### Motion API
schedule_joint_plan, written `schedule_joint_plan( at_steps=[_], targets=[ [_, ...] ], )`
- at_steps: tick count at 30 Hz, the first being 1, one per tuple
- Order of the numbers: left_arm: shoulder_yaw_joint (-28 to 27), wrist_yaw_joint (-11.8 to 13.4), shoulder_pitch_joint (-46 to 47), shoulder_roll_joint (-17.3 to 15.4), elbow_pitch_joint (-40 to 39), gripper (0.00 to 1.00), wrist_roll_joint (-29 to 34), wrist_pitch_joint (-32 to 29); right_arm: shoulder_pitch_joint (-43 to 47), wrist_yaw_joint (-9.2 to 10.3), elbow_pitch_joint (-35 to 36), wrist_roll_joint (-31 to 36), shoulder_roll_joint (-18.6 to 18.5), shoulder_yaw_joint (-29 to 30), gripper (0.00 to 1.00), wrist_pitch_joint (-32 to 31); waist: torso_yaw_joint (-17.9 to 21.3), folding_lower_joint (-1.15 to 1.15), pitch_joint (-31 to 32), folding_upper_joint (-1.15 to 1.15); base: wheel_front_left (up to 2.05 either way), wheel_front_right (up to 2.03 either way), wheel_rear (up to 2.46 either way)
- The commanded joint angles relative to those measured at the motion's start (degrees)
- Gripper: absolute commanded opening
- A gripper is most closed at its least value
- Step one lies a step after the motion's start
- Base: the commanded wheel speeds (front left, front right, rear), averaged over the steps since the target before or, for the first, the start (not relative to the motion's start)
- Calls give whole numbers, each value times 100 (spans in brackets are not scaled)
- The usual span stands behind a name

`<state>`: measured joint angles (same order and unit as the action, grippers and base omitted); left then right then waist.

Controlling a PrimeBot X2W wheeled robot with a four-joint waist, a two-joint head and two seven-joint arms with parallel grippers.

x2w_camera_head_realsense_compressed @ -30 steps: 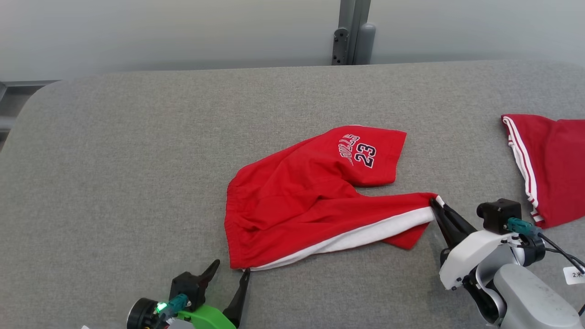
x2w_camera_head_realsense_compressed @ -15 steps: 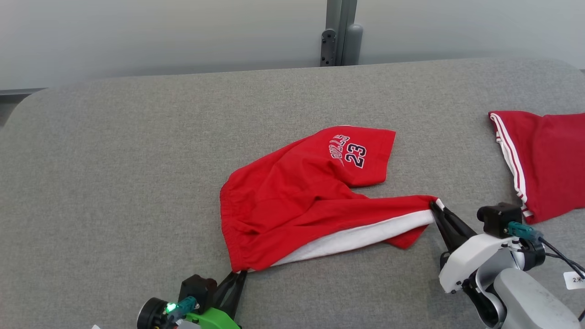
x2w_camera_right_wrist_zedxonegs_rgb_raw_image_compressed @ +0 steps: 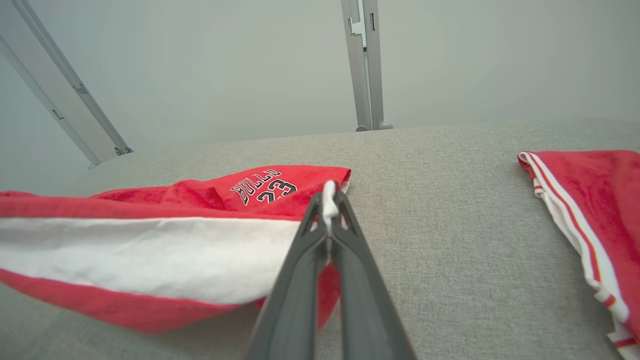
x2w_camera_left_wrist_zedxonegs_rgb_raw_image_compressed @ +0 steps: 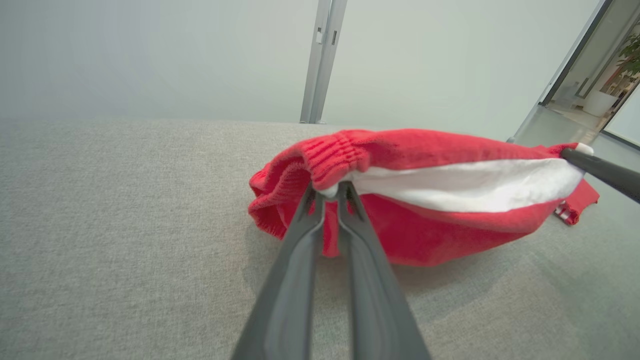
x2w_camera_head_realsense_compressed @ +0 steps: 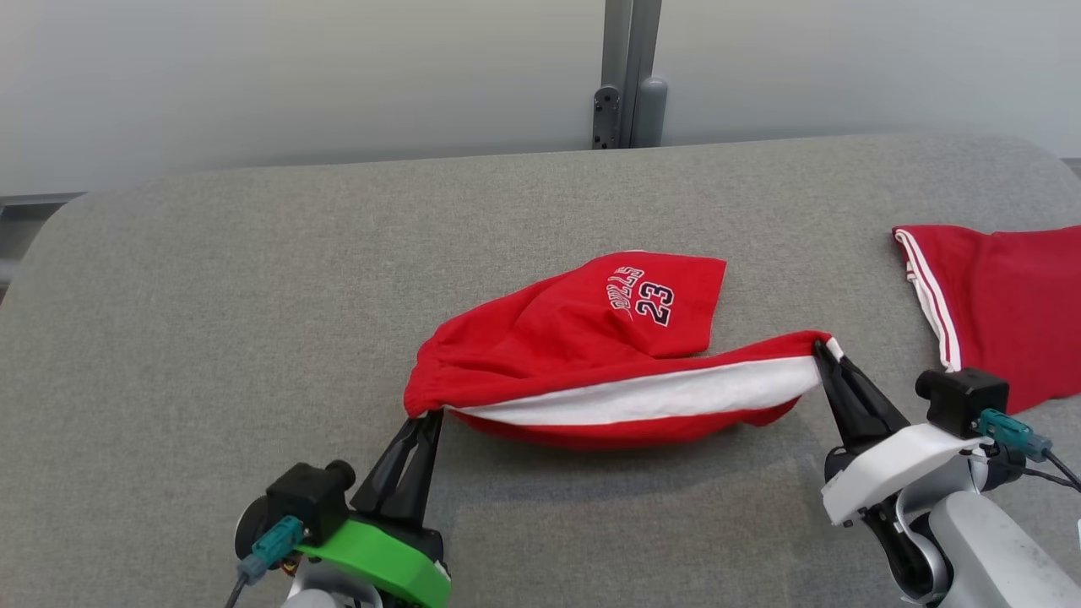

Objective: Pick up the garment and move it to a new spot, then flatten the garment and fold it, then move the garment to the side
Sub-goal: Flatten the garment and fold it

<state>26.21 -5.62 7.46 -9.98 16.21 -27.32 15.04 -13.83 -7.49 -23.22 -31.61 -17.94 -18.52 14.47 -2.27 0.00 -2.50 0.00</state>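
Head view: left gripper [x2w_camera_head_realsense_compressed: 427, 416] and right gripper [x2w_camera_head_realsense_compressed: 822, 348] pinch garment [x2w_camera_head_realsense_compressed: 549, 338]

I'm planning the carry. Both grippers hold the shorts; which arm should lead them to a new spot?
Left, probably. The left gripper pinches the waistband corner of the shorts, with bare table beside it; the right gripper holds the hem close to another red garment.

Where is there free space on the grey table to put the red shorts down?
The widest bare patch is the left half of the table, between its rounded left edge and the shorts. A bare strip also runs along the far edge, before the wall post. The right side is crowded: the second red garment lies close to the right gripper.
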Motion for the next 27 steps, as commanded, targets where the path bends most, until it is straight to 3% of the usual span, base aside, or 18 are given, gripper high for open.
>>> schedule_joint_plan(
  at_steps=[1, 9, 20, 23, 27],
  targets=[
    [-79, -37, -72, -25, -203, 0, -62, 13, 101, 0, 169, 0, -8, 61, 0, 28, 37, 0, 83, 0, 0, 0, 0],
    [-322, 60, -278, -171, -1610, 0, -425, -213, 373, 0, 1468, 8, -98, 448, 0, -145, 180, 0, 276, 0, 0, 0, 0],
    [-541, 387, -231, -661, -3589, 0, -669, -1277, 769, 0, 3695, 253, 8, 1351, 0, -742, 369, 0, 298, 0, 0, 0, 0],
    [-606, 435, 36, -804, -3912, 0, -856, -1787, 687, 0, 4175, 287, 79, 1492, 0, -1043, 412, 0, 204, 0, 0, 0, 0],
    [-600, 365, 562, -861, -3765, 0, -1029, -2250, 310, 0, 4092, 249, 123, 1448, 0, -1255, 437, 0, 11, 0, 0, 0, 0]
  ],
)
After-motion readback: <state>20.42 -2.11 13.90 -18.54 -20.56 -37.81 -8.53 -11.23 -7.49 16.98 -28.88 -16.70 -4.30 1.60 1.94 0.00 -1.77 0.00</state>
